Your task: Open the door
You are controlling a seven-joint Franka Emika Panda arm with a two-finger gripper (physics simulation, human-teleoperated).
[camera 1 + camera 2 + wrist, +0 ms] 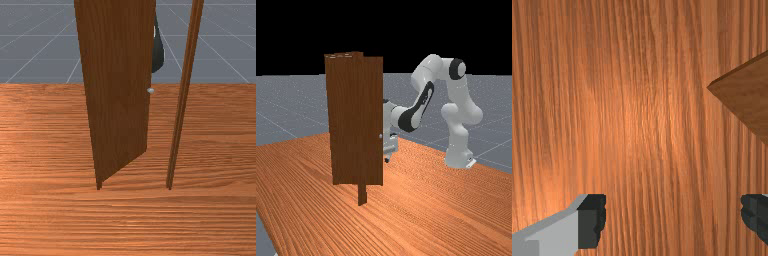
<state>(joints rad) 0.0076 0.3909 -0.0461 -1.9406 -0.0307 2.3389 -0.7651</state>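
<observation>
In the far view my gripper (pixel 387 159) hangs behind the free edge of the brown door (pixel 356 120), partly hidden by it. The small pale knob (pixel 380 136) sits near that edge. From the front, the door (pixel 117 90) stands ajar, swung toward the arm's side, with a gap between its free edge and the frame's right post (pixel 183 100); the knob (pixel 151 90) juts at this edge. The wrist view has my gripper (pixel 673 218) with fingers wide apart over bare wood, nothing between them. A corner of the door (pixel 744 95) lies beyond, off to one finger's side.
The orange-brown table (pixel 421 200) extends around the door. A lower end of a frame post (pixel 362 194) reaches down below the door in the far view. Behind the door in the front view, a dark part of the arm (pixel 158 52) shows beside its edge.
</observation>
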